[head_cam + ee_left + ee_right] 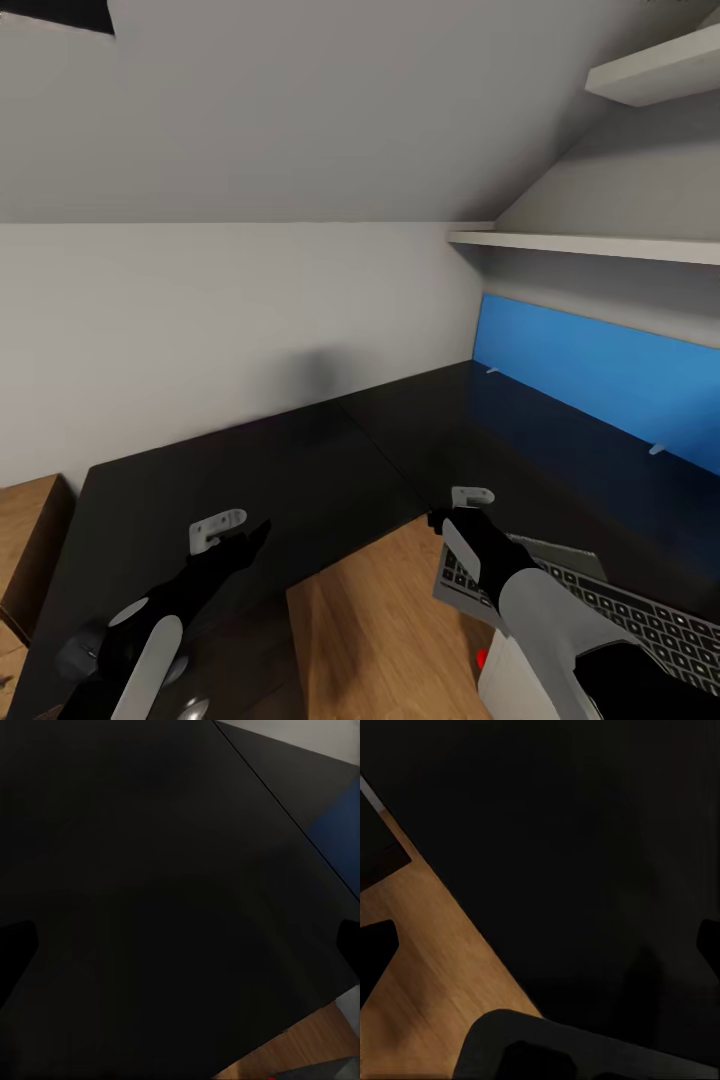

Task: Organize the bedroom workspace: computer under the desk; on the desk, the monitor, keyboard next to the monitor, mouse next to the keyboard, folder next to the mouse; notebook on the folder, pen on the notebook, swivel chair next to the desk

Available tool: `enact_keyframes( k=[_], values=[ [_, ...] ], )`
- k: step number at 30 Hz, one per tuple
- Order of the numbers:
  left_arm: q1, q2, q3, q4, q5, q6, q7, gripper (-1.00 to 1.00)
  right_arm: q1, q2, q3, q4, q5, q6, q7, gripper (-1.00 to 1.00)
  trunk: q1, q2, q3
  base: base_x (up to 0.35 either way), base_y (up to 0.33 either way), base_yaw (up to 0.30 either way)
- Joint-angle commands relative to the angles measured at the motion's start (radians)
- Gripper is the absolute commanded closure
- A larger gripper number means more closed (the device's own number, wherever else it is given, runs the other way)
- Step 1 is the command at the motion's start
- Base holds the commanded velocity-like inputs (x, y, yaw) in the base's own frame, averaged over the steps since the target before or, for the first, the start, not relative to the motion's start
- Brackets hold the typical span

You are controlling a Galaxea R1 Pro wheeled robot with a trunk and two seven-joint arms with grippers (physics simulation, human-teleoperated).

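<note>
The desk (330, 470) is a black L-shaped top running from the near left to the far right corner. It also shows in the left wrist view (150, 892) and the right wrist view (585, 832). My left gripper (252, 538) hovers open over its near left part, holding nothing. My right gripper (448, 520) is open above the inner corner edge. The keyboard (630, 615), grey with dark keys, lies at the near right under my right forearm, one corner past the desk edge. Below it is a pale surface with a small red light (482, 658), perhaps the monitor.
A blue panel (600, 375) lines the wall behind the desk's right wing, with white shelves (600, 245) above it. A wooden unit (30, 540) stands at the left. Wooden floor (380, 630) shows in the desk's inner corner. A dark rounded part (585, 1050) sits close to the right wrist camera.
</note>
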Motion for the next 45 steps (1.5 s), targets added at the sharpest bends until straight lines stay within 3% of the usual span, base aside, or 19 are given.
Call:
enact_keyframes(
  k=[1,31,37,45],
  values=[
    [-0.001,0.001,-0.002,-0.001,0.011,0.003,0.01,-1.0,-0.001,-0.001,0.008,-0.001,-0.01,0.004,-0.009,-1.0,0.0,-0.001,-0.001,-0.045,0.0,0.0],
    [-0.001,0.001,-0.002,-0.001,0.011,0.003,0.01,-1.0,-0.001,0.001,0.011,-0.003,-0.011,-0.003,-0.005,-1.0,0.0,-0.001,-0.001,-0.003,0.0,0.0],
    [-0.001,0.001,-0.002,-0.001,0.011,0.003,0.01,-1.0,-0.001,-0.001,0.01,-0.003,-0.01,-0.002,0.044,-1.0,0.0,-0.001,-0.001,-0.056,0.027,0.0],
    [-0.001,0.001,-0.002,-0.001,0.011,0.003,0.01,-1.0,-0.001,-0.001,0.01,-0.001,-0.009,-0.001,0.054,-1.0,0.0,-0.001,-0.001,-0.07,0.004,0.0]
  ],
)
